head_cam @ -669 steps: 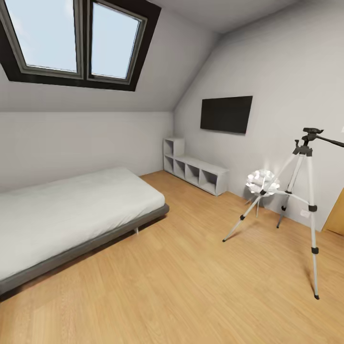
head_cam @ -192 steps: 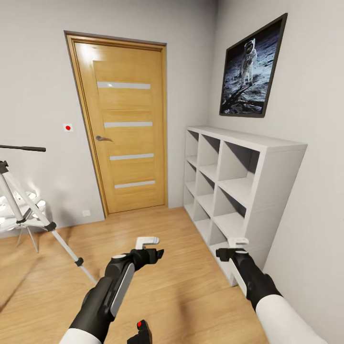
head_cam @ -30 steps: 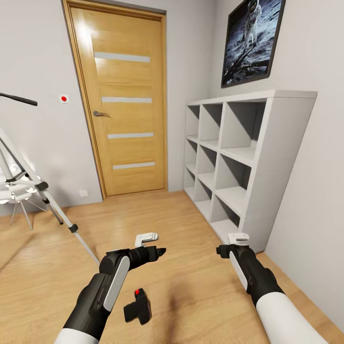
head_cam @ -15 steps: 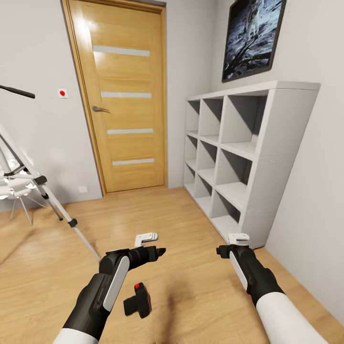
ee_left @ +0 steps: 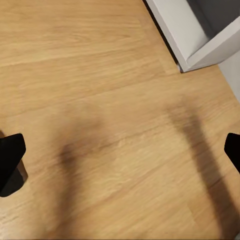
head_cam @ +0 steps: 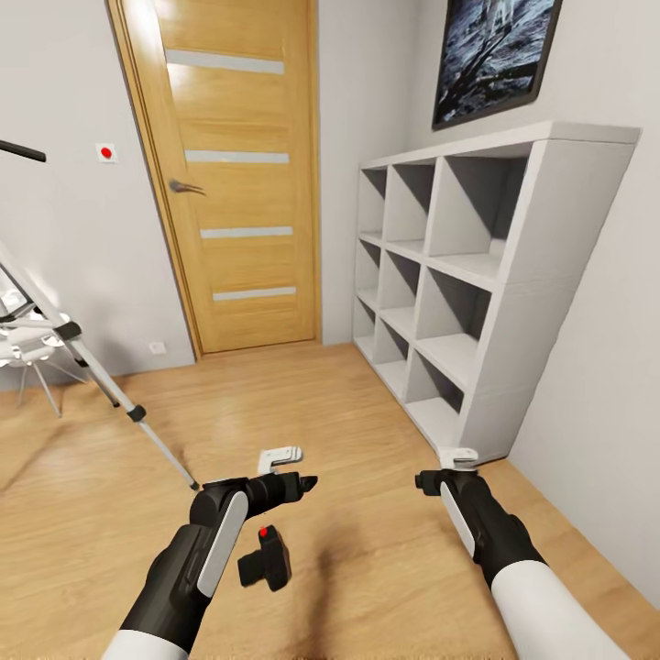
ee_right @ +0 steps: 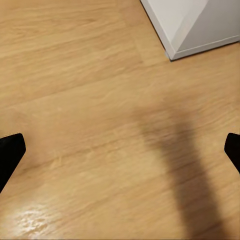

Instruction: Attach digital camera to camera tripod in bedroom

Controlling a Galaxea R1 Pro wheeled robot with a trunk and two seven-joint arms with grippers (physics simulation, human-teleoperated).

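The digital camera point(head_cam: 265, 558), small and black with a red dot on top, lies on the wood floor just below and behind my left gripper point(head_cam: 291, 470). That gripper is open with nothing in it; in the left wrist view its black fingertips point(ee_left: 11, 161) sit far apart over bare floor. My right gripper point(head_cam: 446, 467) is open too, held over the floor near the shelf corner, fingertips point(ee_right: 10, 152) wide apart. The camera tripod point(head_cam: 87, 367) stands at the left edge, one silver leg reaching down to the floor, its black handle point(head_cam: 20, 151) partly in view.
A wooden door point(head_cam: 236, 174) is straight ahead, with a white wall plate with a red dot point(head_cam: 106, 152) beside it. White cube shelves point(head_cam: 477, 284) stand along the right wall under a framed moon picture point(head_cam: 495, 50). A white ball-cluster lamp point(head_cam: 18, 353) sits behind the tripod.
The view has tilted down and moved forward, so door and tripod slid up and left, shelves up and slightly right. The camera now shows a little higher on the floor. Both arms keep their pose.
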